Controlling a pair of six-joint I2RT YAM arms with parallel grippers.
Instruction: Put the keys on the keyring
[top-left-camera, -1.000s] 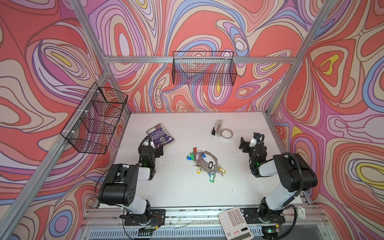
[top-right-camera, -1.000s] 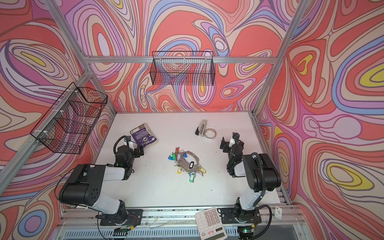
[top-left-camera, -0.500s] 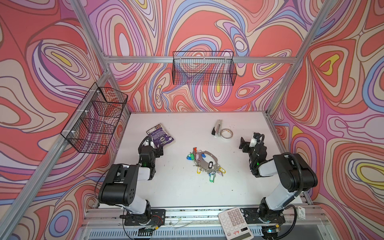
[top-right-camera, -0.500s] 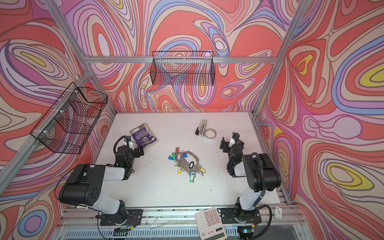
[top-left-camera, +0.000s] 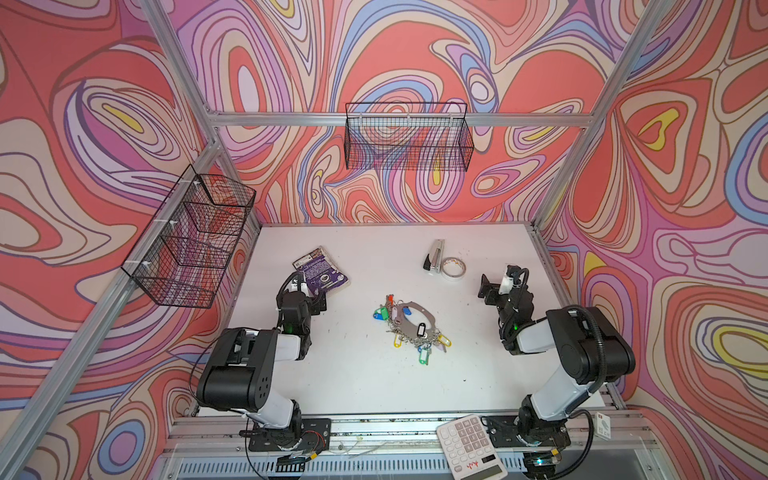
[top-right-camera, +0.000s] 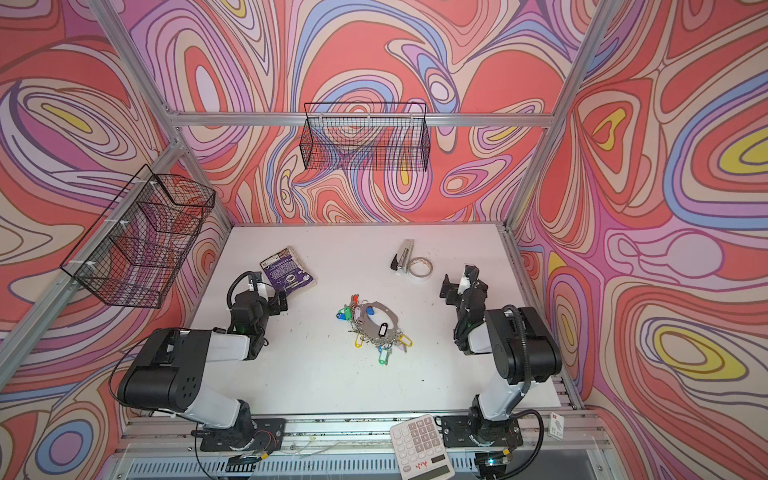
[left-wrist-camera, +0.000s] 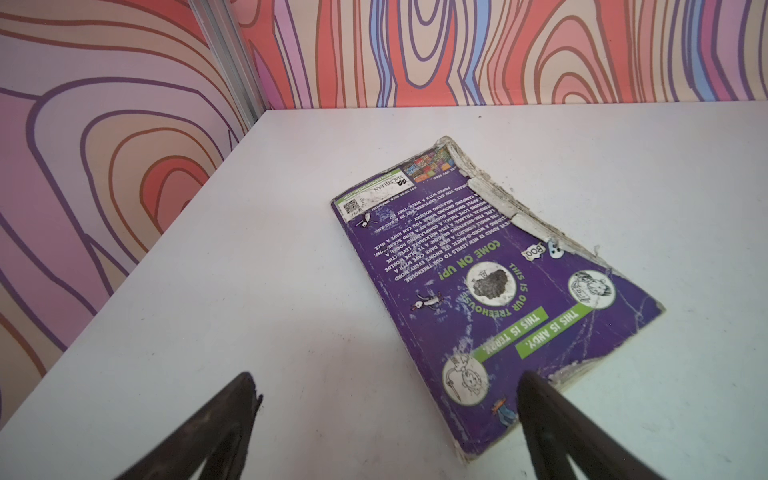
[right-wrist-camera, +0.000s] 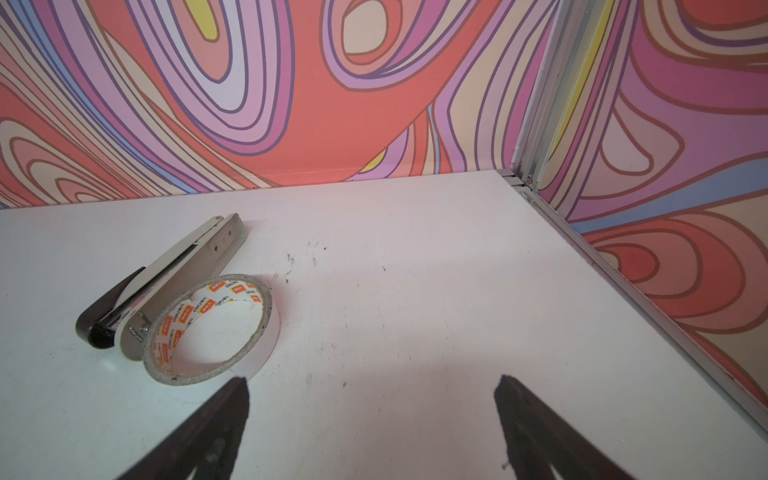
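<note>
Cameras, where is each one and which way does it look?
Top views: high at the front, looking down on table, keyring, both arms.
Left wrist: on left arm, facing the purple book; open left gripper shows.
Right wrist: on right arm, facing tape roll and stapler; open right gripper shows.
Shared: both top views also show purple book and tape roll.

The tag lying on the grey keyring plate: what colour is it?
Black-rimmed with a white window. The tag shows best in a top view.

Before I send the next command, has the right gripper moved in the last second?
No. In a top view the right gripper keeps the same gap to the roll of tape, just right of it, with its jaws open.
</note>
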